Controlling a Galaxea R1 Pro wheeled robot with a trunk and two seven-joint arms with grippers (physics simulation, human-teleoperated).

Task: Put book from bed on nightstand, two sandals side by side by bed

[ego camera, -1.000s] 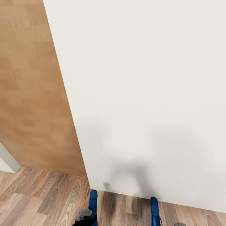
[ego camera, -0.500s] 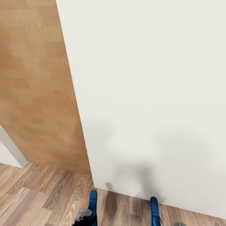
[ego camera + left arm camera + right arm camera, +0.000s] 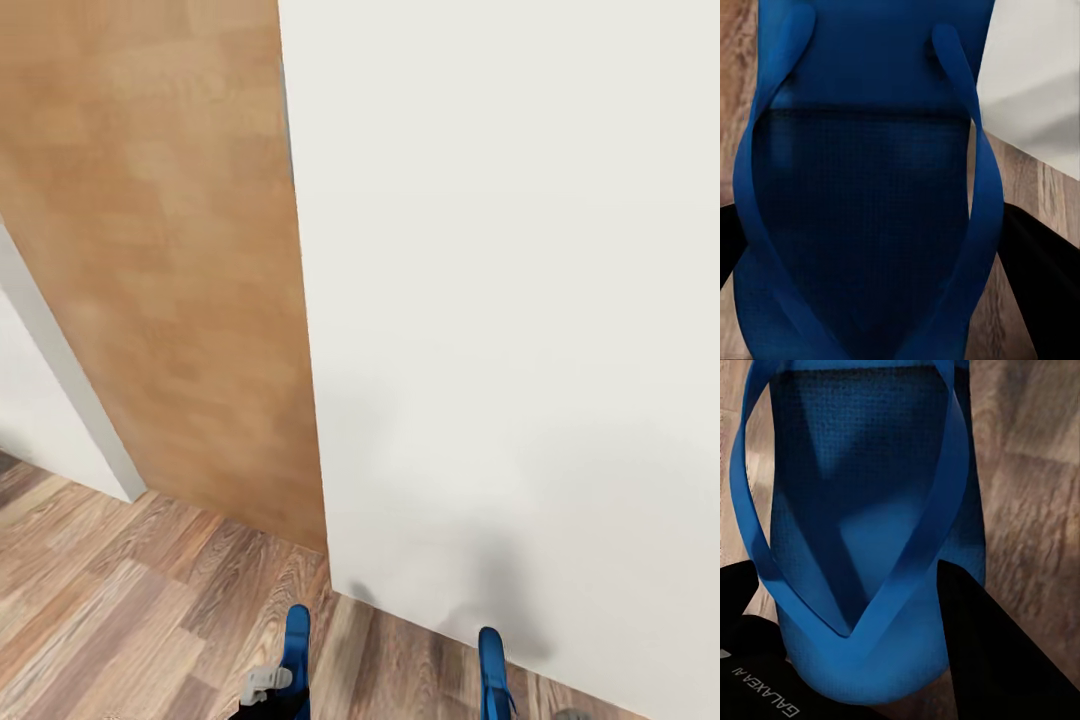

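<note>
we are carrying two bright blue flip-flops with blue toe straps, one in each gripper. our left gripper point(image 3: 870, 247) is pinching the left sandal point(image 3: 296, 645) between its dark fingers point(image 3: 1039, 285), and our right gripper point(image 3: 862, 607) is pinching the right sandal point(image 3: 491, 665) likewise. both are held near us, above the brown plank floor point(image 3: 150, 590), facing a white wall point(image 3: 520, 300) and tan wood panel point(image 3: 170, 250).

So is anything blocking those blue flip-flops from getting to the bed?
The bed isn't in sight. Each gripper carries a sandal: the left sandal and the right sandal. Straight ahead, close, stand a white wall and a tan wood panel. The brown plank floor runs on beside them.
</note>
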